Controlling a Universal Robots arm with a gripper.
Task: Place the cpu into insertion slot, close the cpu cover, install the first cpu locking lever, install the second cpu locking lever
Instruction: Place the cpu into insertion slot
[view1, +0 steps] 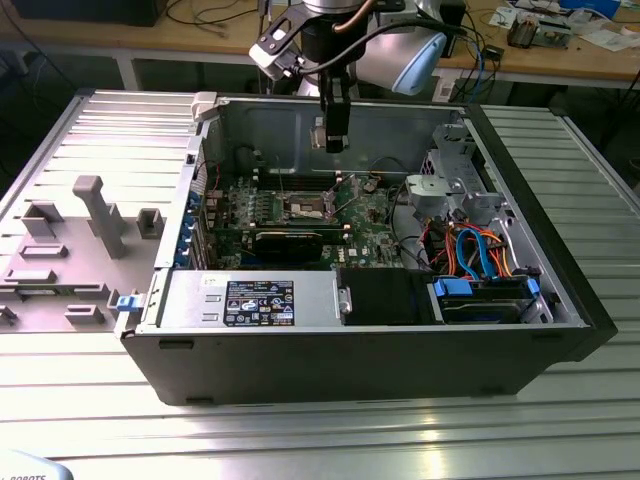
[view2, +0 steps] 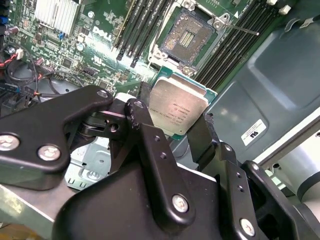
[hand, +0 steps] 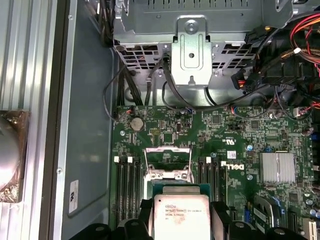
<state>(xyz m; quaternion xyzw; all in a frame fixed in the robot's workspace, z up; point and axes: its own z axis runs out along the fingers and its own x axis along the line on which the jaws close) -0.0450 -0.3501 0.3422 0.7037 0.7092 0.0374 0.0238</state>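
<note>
Black angular fingers (view2: 150, 145) with silver screw heads (view2: 180, 202), black linkage plates (view2: 40, 130), silver arm (view1: 372, 52), pale-blue joint cap (view1: 422, 52)

Open black metal computer case (view1: 350, 365) on slatted silver metal table (view1: 300, 430). Inside, toward the rear, flat green circuit board (view1: 365, 222), with small square silver-rimmed insertion slot (view1: 308, 208) set in it. Above the board near the slot, not touching it, small flat square silver cpu (view2: 177, 107) pinched in black gripper (view1: 335, 145). Silver metal drive cage (view1: 450, 185) toward the exterior view's right.

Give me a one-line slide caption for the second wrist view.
The gripper, shut on the cpu, holds it clear of the open insertion slot on the green board.
</note>
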